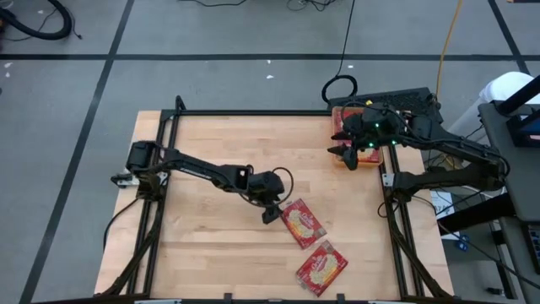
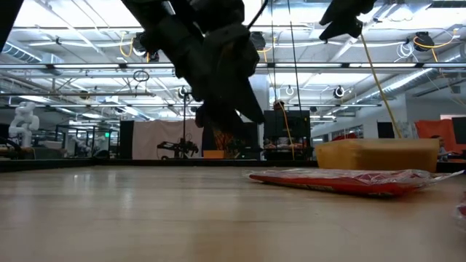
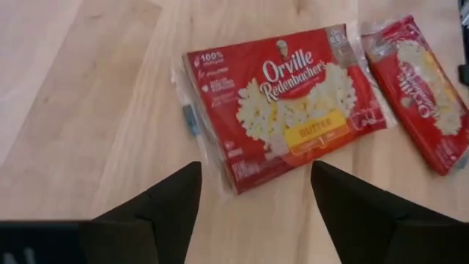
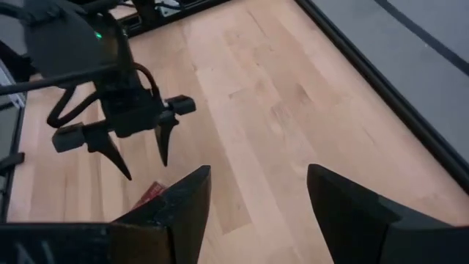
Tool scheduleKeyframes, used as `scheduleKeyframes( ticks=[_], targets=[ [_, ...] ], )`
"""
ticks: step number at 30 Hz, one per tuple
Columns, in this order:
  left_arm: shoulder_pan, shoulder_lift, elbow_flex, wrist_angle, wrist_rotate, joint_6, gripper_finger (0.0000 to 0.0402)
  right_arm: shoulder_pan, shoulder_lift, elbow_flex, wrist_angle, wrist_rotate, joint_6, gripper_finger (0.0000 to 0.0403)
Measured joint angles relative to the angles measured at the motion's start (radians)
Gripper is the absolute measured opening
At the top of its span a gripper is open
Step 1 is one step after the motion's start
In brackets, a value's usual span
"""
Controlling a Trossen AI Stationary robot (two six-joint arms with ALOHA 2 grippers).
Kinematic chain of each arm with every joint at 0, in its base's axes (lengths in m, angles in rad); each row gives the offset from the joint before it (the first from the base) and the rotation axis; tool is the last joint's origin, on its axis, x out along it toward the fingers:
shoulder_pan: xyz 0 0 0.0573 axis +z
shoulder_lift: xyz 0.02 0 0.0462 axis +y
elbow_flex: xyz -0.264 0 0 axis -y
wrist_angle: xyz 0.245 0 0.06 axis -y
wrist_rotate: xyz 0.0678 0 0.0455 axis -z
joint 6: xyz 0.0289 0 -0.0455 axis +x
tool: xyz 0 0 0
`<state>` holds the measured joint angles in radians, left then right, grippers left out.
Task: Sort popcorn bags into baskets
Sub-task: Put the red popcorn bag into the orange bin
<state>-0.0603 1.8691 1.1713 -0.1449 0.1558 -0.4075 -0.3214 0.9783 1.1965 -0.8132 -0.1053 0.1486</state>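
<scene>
Two red popcorn bags lie flat on the wooden table, picture side up: one (image 1: 302, 224) (image 3: 286, 103) near the middle, the other (image 1: 321, 268) (image 3: 425, 88) closer to the near edge. My left gripper (image 1: 270, 215) (image 3: 253, 165) hovers open just left of the first bag, tilted down at it and touching nothing. The orange basket (image 1: 369, 159) (image 2: 378, 154) stands at the table's far right with red bags inside. My right gripper (image 1: 348, 154) (image 4: 256, 169) hangs open high above the basket's left side, with nothing between its fingers.
A black frame (image 1: 253, 112) runs along the table's edges, with upright posts at left and right. Bare wood (image 1: 211, 143) spreads across the far left and middle. Beyond the right edge are a keyboard (image 1: 405, 97) and cables.
</scene>
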Motion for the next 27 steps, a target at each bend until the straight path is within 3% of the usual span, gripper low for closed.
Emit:
scheduleKeyframes(
  ticks=[4,12,17,22,27],
  targets=[
    [-0.001,0.037,0.0,0.045,-0.001,0.053,0.0252,0.0,0.0,0.0,0.0,-0.001,-0.047,0.0219],
    [-0.001,0.132,0.001,0.055,-0.052,0.146,0.029,0.0,0.004,0.0,0.0,-0.001,-0.124,0.0219],
    [-0.006,0.169,0.002,0.147,-0.05,0.197,0.0286,0.0,0.004,0.0,-0.009,-0.001,-0.151,0.0219],
    [-0.005,0.209,0.002,0.258,-0.047,0.243,0.0229,0.0,0.004,0.0,-0.014,-0.001,-0.194,0.0219],
    [0.007,0.235,0.004,0.296,-0.051,0.236,0.0113,0.0,0.004,-0.027,-0.007,-0.001,-0.196,0.0219]
  ],
)
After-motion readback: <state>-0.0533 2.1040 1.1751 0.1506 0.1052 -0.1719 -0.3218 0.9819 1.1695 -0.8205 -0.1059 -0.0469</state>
